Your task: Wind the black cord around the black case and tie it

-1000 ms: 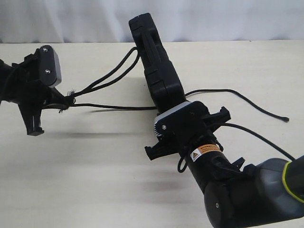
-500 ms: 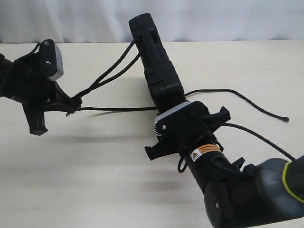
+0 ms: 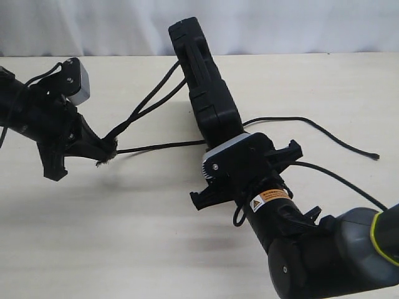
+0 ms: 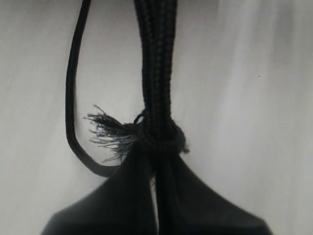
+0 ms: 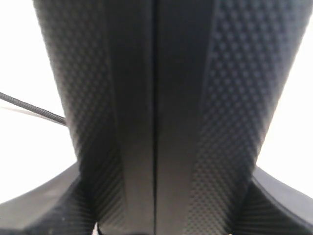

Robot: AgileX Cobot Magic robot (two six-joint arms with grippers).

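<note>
At centre of the surface (image 3: pixel 124 237): black case (image 3: pixel 206 81) up on edge, long side running from the back toward the near right, and it looks raised off the surface, though contact is hard to judge. Right jaws clamp its near end. In the right wrist view the textured case (image 5: pixel 156 98) fills the gap between both fingers, so that's a grip on the case.

Black cord (image 3: pixel 149 103): two strands run taut from the upper part of the case down-left to the left jaws. A third strand (image 3: pixel 162 147) goes from the same spot across to the lower part of the case, just beside the right jaws. Another stretch lies on the surface to the right of the case, free tip (image 3: pixel 376 157) well apart from it.

Left jaws are closed on the cord at a knot (image 4: pixel 161 139), off the surface. Frayed tuft (image 4: pixel 105 134) sticks out sideways right at the knot. The doubled strands (image 4: pixel 156 73) leave the knot side by side, with a thin single strand (image 4: pixel 73 98) looping beside them.

Left arm (image 3: pixel 37 118) sits at the left edge, right arm (image 3: pixel 312 249) comes in from the near right.
</note>
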